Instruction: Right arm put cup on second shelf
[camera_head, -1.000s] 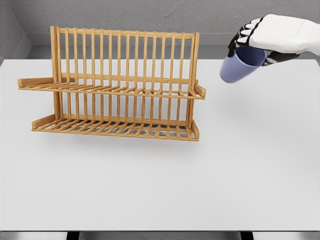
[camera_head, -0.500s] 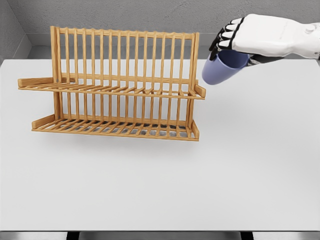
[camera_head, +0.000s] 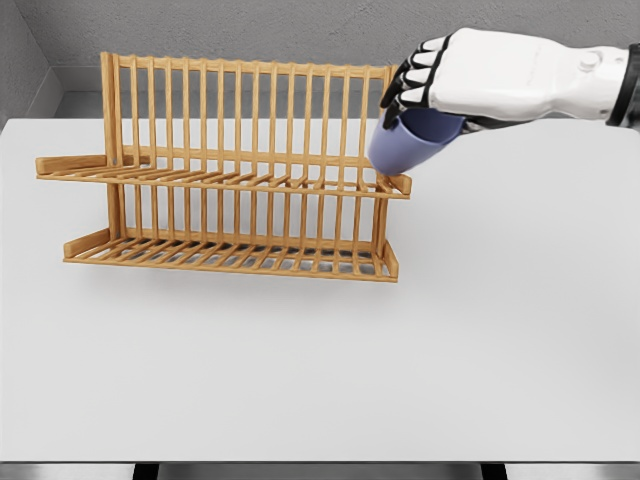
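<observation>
Nearest to the camera, the white tabletop (camera_head: 320, 380) is seen as a wide bare surface reaching to the lower edge of the picture. On its farther half, left of the middle, a wooden dish rack (camera_head: 235, 170) stands upright, with a tall back of thin vertical bars. It has two slatted shelves: the lower shelf (camera_head: 230, 258) lies close to the tabletop, and the second shelf (camera_head: 225, 178) is above it, about at the middle height of the rack.

At the right end of the rack, the right hand (camera_head: 440, 85) comes in from the right edge of the picture on a white arm. Its dark fingers (camera_head: 405, 80) are curled around the rim of a blue cup (camera_head: 405, 145), so the hand grips the cup from above. The cup is tilted, and its bottom is just above the right end of the second shelf, beside the right post; whether it touches the shelf I cannot tell.

Behind the tabletop a grey wall (camera_head: 300, 30) closes the scene.
</observation>
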